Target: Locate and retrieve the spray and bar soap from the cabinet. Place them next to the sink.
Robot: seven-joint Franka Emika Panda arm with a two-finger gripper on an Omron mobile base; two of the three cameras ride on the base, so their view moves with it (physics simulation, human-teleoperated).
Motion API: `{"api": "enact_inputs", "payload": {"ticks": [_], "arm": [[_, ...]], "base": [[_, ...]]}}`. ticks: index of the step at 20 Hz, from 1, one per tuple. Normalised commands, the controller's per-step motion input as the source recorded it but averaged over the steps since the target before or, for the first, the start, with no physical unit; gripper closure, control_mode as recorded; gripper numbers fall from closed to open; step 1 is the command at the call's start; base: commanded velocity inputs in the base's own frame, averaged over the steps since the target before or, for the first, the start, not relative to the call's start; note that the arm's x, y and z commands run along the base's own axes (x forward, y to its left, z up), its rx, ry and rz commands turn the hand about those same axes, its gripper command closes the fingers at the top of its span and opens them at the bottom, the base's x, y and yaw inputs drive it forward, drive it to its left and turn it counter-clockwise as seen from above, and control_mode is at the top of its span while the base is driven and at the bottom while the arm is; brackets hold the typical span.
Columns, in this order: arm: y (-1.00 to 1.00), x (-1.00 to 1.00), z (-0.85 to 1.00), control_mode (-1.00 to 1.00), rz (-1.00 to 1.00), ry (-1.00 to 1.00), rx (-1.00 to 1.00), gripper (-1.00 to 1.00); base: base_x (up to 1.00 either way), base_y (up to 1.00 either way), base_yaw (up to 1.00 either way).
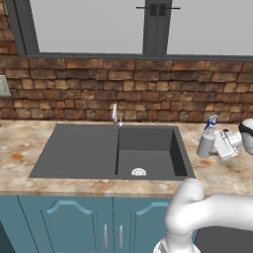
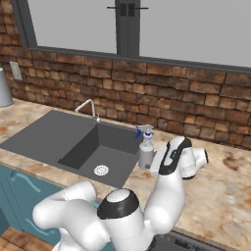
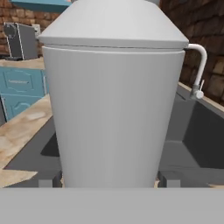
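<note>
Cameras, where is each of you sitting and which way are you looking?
Left base view: behind the arm on its left, looking down at the sink; the white arm rises lower right, its pincer at the spray.
Right base view: behind on the right, facing the same sink and spray; the arm rises lower left.
Hand view: on the hand, looking along the pincer at the spray up close, faucet behind.
All three share the spray and sink.

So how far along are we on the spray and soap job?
The spray stands upright on the counter just right of the sink, so it looks delivered. The gripper is at the bottle, jaws either side; whether they grip is unclear. Bar soap remains.
</note>
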Motion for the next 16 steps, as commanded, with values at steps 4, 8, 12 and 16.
{"api": "enact_inputs", "payload": {"ticks": [4, 8, 12, 16], "arm": [[0.00, 0.21, -0.19, -1.00, -0.13, 0.00, 0.00, 1.00], [0.00, 0.18, -0.14, -1.00, -0.14, 0.00, -0.01, 1.00], [0.00, 0.16, -0.14, -1.00, -0.10, 0.00, -0.02, 1.00], [0.09, 0.12, -0.11, -1.00, 0.00, -0.04, 0.00, 1.00]], "base": [[0.00, 0.00, 0.00], [0.00, 0.00, 0.00], [0.00, 0.00, 0.00], [0.00, 0.00, 0.00]]}}
